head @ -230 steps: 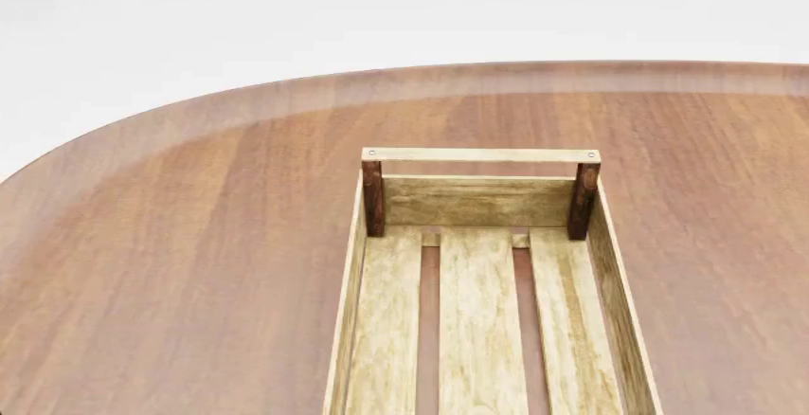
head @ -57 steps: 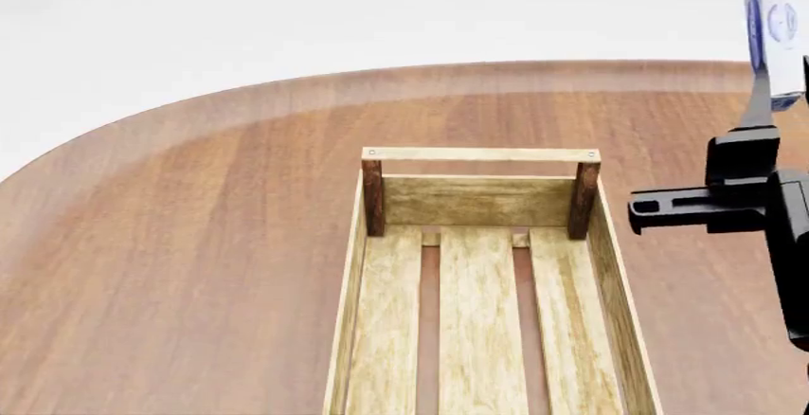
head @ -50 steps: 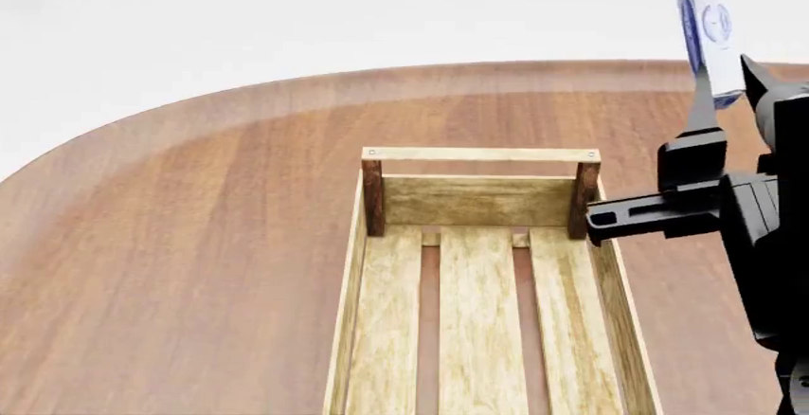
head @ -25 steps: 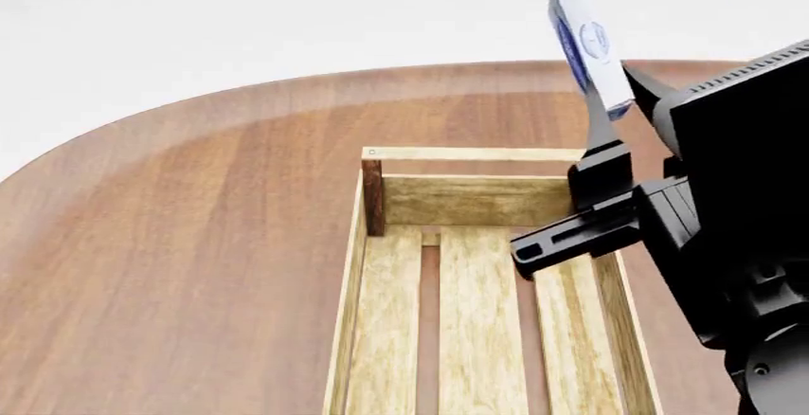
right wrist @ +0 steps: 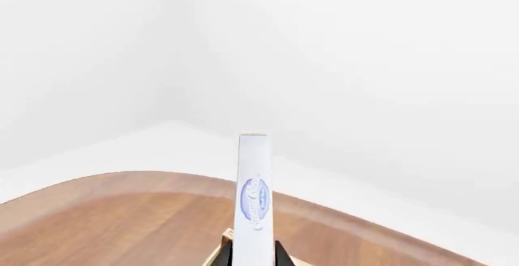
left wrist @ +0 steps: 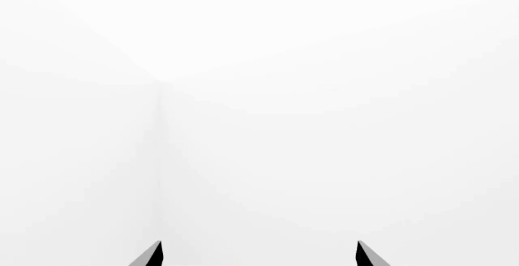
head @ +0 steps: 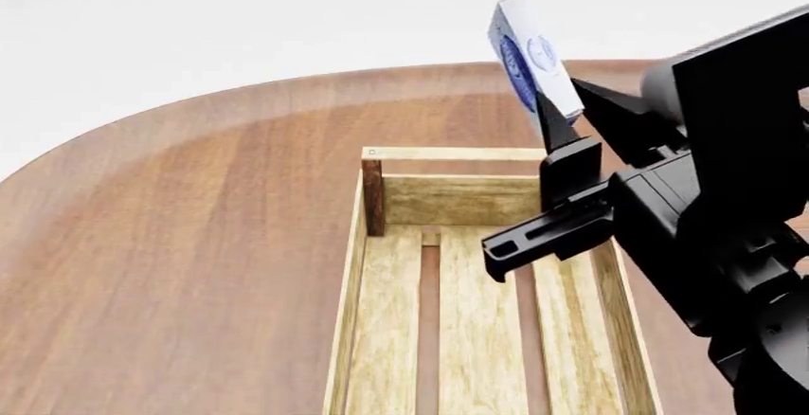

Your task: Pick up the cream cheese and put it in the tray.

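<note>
Right tool (head: 547, 117) clamps the flat white cream cheese (head: 532, 55) on edge, above the slatted light-wood tray's (head: 355, 273) far end. Brown wooden tabletop (head: 189, 244) around. Left tool (left wrist: 257, 255) fingertips apart, nothing between.

a rounded reddish-brown wooden table (head: 189, 244) with lengthwise grain and a slightly raised rim fills the foreground. behind it, a plain white floor and bare white walls (right wrist: 365, 65) meeting in a corner, evenly and softly lit.
</note>
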Available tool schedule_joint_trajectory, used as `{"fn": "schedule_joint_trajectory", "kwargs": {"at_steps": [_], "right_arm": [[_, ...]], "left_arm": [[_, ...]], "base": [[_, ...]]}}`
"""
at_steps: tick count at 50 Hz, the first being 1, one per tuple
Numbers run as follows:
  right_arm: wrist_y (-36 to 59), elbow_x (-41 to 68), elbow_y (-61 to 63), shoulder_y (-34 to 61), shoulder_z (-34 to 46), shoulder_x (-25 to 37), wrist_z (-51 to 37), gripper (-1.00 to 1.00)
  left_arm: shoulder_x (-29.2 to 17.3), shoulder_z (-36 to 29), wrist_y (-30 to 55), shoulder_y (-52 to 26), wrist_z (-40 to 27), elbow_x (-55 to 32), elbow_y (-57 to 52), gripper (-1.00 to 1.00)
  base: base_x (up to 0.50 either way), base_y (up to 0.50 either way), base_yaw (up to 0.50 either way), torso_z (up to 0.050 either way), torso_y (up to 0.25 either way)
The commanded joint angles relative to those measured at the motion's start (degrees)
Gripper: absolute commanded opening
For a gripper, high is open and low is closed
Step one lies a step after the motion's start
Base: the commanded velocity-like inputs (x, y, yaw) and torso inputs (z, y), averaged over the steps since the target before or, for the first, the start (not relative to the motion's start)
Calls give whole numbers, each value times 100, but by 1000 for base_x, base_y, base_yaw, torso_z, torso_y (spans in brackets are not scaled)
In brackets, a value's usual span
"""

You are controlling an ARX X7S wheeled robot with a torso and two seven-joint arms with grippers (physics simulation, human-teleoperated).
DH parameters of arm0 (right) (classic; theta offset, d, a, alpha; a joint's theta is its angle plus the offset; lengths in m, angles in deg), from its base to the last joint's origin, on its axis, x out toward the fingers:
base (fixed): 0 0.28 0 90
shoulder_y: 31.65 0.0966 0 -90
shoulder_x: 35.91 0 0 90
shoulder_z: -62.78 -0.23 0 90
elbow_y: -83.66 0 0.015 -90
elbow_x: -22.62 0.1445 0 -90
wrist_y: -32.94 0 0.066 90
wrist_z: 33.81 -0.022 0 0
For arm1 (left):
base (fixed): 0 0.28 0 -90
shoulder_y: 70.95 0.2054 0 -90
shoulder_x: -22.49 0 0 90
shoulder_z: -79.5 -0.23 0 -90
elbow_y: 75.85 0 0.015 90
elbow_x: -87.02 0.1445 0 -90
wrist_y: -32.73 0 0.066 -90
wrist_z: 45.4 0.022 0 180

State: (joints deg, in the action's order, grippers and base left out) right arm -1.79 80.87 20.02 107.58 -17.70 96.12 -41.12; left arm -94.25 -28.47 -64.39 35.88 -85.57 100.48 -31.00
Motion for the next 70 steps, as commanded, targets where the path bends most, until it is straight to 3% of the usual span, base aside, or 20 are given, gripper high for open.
{"fn": "schedule_joint_trajectory", "kwargs": {"at_steps": [1,9,22,36,70], "right_arm": [[608,403,-265,463,35,-78,-94,-100],[1307,919,-545,783,100,-159,-472,-100],[1528,993,-670,806,296,-214,-607,-100],[1507,924,-673,834,470,-265,-601,-100],[1362,897,-652,804,583,-203,-560,-100]], "left_arm": [[-6,-9,-1,-5,-9,8,8,100],[-6,-30,2,-14,-6,22,17,100],[-5,-63,17,-17,-5,52,23,100],[51,-138,176,-29,-17,471,3,100],[41,-93,40,-2,-170,495,-8,100]], "base": [[0,0,0,0,0],[0,0,0,0,0],[0,0,0,1,1],[0,0,0,0,1],[0,0,0,0,-92]]}}
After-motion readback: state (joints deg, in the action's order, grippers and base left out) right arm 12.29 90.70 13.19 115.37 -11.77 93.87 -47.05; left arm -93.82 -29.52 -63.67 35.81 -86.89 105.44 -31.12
